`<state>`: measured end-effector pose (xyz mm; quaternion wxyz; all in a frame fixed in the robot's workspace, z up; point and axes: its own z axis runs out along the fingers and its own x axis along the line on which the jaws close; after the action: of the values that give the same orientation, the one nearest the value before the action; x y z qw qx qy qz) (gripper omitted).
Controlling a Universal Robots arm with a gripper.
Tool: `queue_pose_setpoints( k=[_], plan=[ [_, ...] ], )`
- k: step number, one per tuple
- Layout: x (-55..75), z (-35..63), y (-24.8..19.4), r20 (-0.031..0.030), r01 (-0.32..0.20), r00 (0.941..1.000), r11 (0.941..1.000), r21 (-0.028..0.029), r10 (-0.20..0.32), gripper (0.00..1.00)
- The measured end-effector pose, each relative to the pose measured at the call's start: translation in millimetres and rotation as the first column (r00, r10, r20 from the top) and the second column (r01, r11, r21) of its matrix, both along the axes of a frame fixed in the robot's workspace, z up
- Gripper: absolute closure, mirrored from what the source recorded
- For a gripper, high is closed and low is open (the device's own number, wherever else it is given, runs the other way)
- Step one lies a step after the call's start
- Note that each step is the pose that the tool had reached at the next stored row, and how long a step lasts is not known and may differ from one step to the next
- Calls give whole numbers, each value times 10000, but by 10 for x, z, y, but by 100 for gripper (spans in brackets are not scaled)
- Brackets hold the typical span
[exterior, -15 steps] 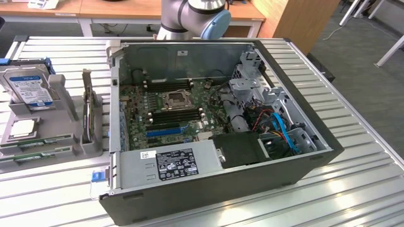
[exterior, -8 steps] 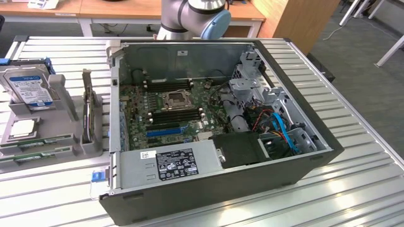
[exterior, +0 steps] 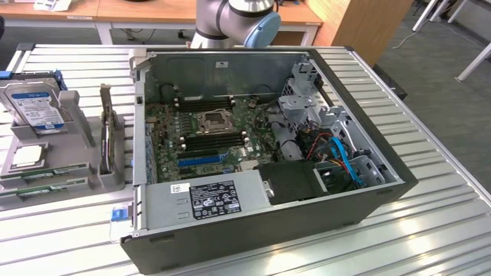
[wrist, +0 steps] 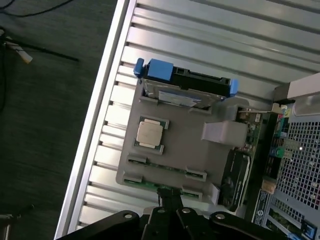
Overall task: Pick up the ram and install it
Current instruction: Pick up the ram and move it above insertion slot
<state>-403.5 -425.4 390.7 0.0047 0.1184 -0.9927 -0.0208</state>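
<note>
Two ram sticks, thin green boards, lie side by side in a grey holder (exterior: 100, 183) to the left of the open computer case in the exterior view: one ram stick (exterior: 54, 171) and a second (exterior: 46, 190). In the wrist view the same sticks (wrist: 165, 167) (wrist: 150, 183) sit in the holder (wrist: 190, 150). My gripper (wrist: 169, 195) hangs well above the holder, its dark fingers shut with nothing between them, tips over the holder's edge by the outer stick. The motherboard's black ram slots (exterior: 213, 140) lie inside the case.
The holder also carries a hard drive (exterior: 34, 109), a CPU chip (exterior: 27, 155) and an upright expansion card (exterior: 107, 138). The case (exterior: 368, 144) stands on a slatted metal table (exterior: 429, 230). The arm's base (exterior: 230, 23) rises behind the case. Cables and a drive cage crowd the case's right side.
</note>
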Motion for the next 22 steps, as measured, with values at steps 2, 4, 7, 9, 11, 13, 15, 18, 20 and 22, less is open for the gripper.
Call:
queue_pose_setpoints(
  k=[2,4,7,9,11,13,15,18,20,22],
  plan=[
    [0,1,0,-2,-358,9994,9994,-4,358,90],
    [0,0,0,-1,-724,9974,9974,-7,724,90],
    [0,0,-1,-2,-1213,9926,9926,-15,1213,90],
    [-1,0,-1,-3,-1548,9879,9879,-19,1548,90],
    [-2,0,0,-3,-1891,9820,9820,-23,1891,90],
    [-2,0,0,-3,-2217,9751,9751,-26,2217,90],
    [-3,0,0,-4,-2540,9672,9672,-28,2540,90],
    [-3,0,0,-6,-3033,9529,9529,-32,3033,90],
    [-4,0,0,-7,-3342,9425,9425,-35,3342,90],
    [-4,0,0,-7,-3659,9306,9306,-36,3659,90]
  ],
)
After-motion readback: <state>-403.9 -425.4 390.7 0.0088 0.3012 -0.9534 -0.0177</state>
